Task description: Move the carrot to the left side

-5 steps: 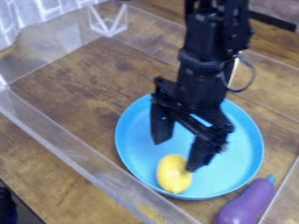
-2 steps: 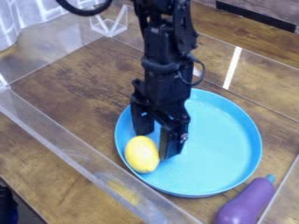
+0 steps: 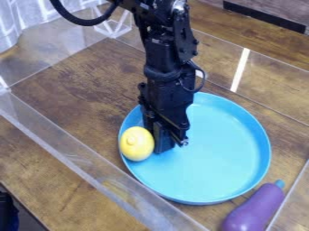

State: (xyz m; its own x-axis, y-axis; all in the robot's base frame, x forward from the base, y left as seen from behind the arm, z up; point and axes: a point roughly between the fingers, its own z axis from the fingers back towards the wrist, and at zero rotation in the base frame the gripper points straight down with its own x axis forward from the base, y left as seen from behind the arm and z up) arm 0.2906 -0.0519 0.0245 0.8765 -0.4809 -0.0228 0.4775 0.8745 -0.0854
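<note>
The carrot [image 3: 135, 143], a small smooth yellow oval, lies on the left rim of the round blue plate [image 3: 229, 153]. My black gripper [image 3: 164, 137] points straight down over the left part of the plate. Its fingers stand close together, shut, with nothing visible between them. The carrot rests against the left side of the fingers rather than between them. The fingertips are near the plate's surface, and the arm above hides part of the plate's far-left rim.
A purple eggplant-shaped toy [image 3: 256, 213] lies at the plate's lower right. A clear plastic wall [image 3: 72, 158] runs along the front left of the wooden table [image 3: 72, 90]. Another clear wall [image 3: 72, 32] stands at the back left.
The gripper has moved left across the plate and its fingers have come together. The carrot has shifted from the plate's front to its left rim.
</note>
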